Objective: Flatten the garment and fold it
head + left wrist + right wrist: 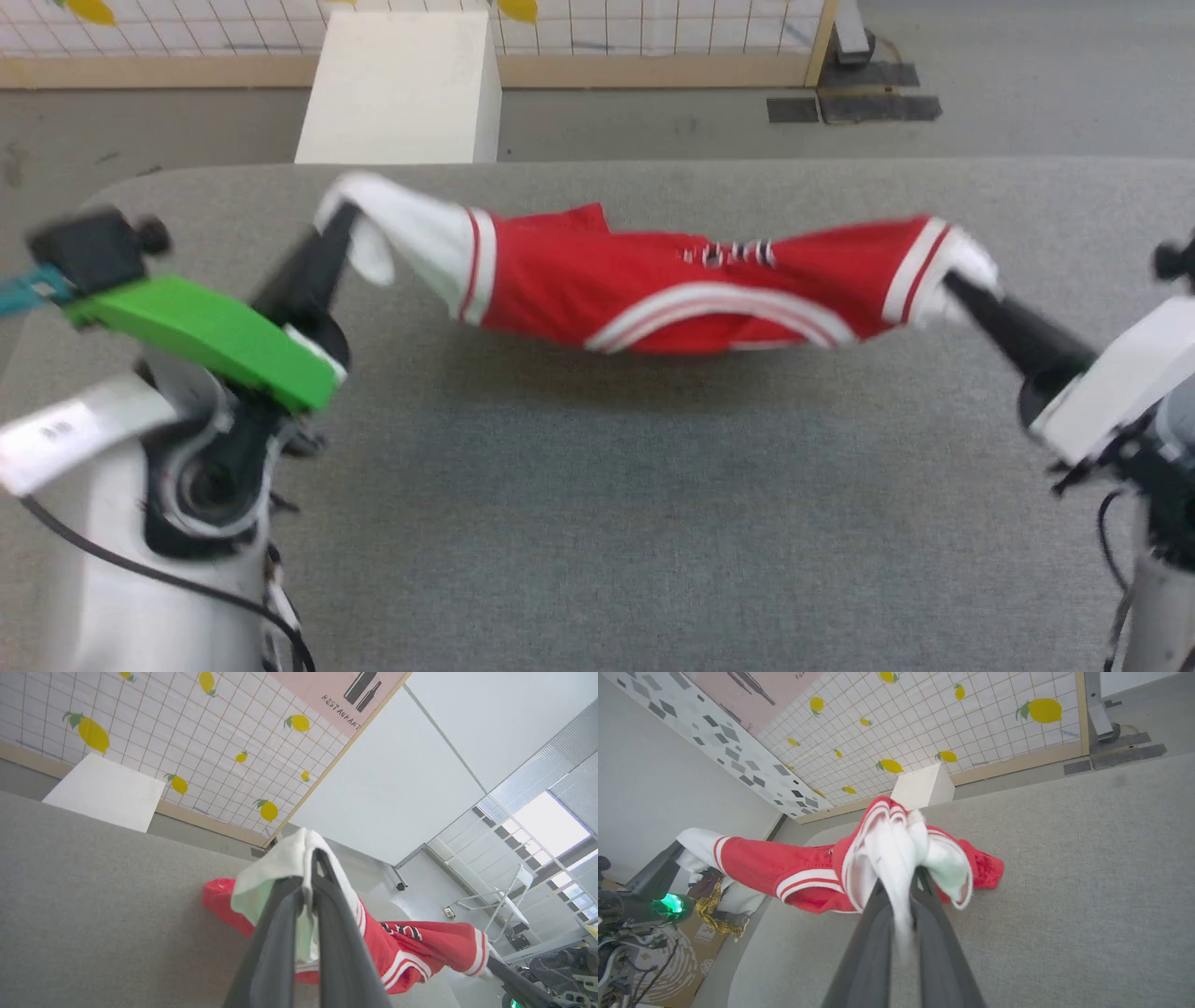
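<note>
1. Grey felt covers the table [597, 485], with a white box [401, 89] and a lemon-patterned wall [653, 28] beyond its far edge.
2. At the left, the left pincer [344, 222] is clamped on a white sleeve of the garment [653, 289].
3. Between the arms the garment hangs twisted, sagging over the table; whether its lowest fold touches, you cannot tell. I judge you should draw the arms evenly apart, untwist it, then lower it flat.
4. At the right, the right pincer [954, 278] is clamped on the other sleeve.
5. Wrist views make plain how each sleeve bunches between closed fingers, where the head view blurs; the head view lays out the whole span and its shadow.
</note>
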Available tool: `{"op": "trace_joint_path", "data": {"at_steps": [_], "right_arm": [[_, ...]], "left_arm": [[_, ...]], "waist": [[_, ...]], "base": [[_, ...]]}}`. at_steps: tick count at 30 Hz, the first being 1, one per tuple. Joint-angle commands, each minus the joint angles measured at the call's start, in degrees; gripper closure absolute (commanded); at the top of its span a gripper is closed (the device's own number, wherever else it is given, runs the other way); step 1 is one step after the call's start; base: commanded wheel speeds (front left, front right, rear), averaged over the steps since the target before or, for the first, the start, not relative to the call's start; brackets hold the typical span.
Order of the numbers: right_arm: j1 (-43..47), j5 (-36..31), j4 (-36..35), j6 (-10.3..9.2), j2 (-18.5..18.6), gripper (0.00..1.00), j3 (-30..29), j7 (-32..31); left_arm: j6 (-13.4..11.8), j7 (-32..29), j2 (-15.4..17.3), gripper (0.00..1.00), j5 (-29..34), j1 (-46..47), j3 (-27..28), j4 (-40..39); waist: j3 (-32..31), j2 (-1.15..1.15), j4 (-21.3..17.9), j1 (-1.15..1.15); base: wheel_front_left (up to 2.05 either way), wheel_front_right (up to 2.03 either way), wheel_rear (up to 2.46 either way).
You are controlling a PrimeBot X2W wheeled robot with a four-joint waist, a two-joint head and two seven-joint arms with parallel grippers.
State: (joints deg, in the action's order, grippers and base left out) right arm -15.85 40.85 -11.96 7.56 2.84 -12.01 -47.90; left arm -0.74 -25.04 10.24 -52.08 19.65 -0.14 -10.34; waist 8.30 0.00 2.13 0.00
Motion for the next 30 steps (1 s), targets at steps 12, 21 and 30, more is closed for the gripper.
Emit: {"op": "trace_joint_path", "data": {"at_steps": [12, 21, 30], "right_arm": [[-23.0, 7.2, 5.3, -0.08, 0.0, 1.00, -9.1, -3.4], [-38.2, -0.3, 19.7, -0.08, 0.0, 1.00, -10.6, -5.6], [-57.7, -12.7, 36.1, -0.08, 0.0, 1.00, -7.1, 5.4]], "left_arm": [[-1.4, 3.5, 3.6, 1.00, 4.5, 22.7, 2.3, 4.6], [0.3, 4.1, 9.4, 1.00, 12.8, 35.1, -1.8, 20.3], [1.1, 11.9, 11.4, 1.00, 22.1, 51.2, -6.7, 34.9]], "waist": [[-5.7, 0.00, 0.1, 0.00], [0.4, 0.00, -1.0, 0.00], [13.8, 0.00, -1.3, 0.00]], "base": [[0.00, 0.00, 0.00], [0.00, 0.00, 0.00], [0.00, 0.00, 0.00]]}}
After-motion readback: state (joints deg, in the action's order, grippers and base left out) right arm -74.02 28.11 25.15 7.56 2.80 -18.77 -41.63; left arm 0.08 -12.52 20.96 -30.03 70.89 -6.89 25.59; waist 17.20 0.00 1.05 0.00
